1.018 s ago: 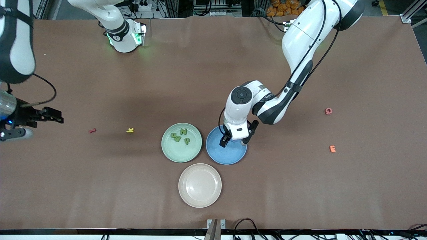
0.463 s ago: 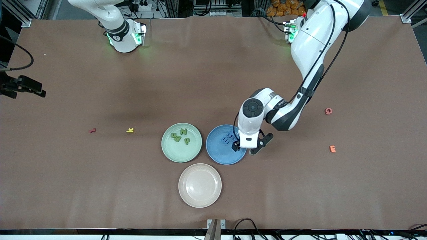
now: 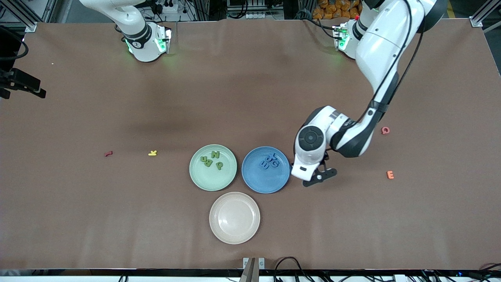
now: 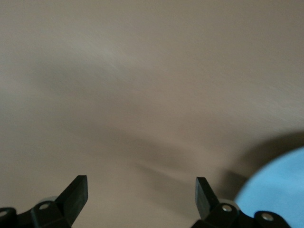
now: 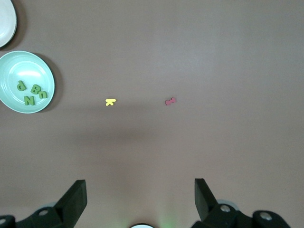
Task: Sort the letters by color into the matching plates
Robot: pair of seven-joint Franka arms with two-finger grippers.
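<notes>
The pale green plate point(image 3: 213, 183) holds several dark green letters point(image 3: 211, 160). It also shows in the right wrist view point(image 5: 19, 66) with the green letters point(image 5: 32, 91) in it. The blue plate point(image 3: 261, 183) lies beside it toward the left arm's end and holds a cluster of blue letters point(image 3: 270, 161). My left gripper point(image 3: 318, 177) is open and empty, low over bare table beside the blue plate; the plate's rim point(image 4: 280, 190) shows in the left wrist view next to the gripper point(image 4: 141, 190). My right gripper point(image 3: 34, 88) is open and empty, high at the right arm's end point(image 5: 140, 190).
A beige-pink plate point(image 3: 235, 239) lies nearer to the camera than the two plates. A yellow letter point(image 3: 152, 153) and a red letter point(image 3: 108, 154) lie toward the right arm's end. A pink letter point(image 3: 385, 130) and an orange E point(image 3: 390, 174) lie toward the left arm's end.
My left gripper has moved off the blue plate toward the left arm's end, uncovering the blue letters. My right gripper has drawn back toward its end of the table.
</notes>
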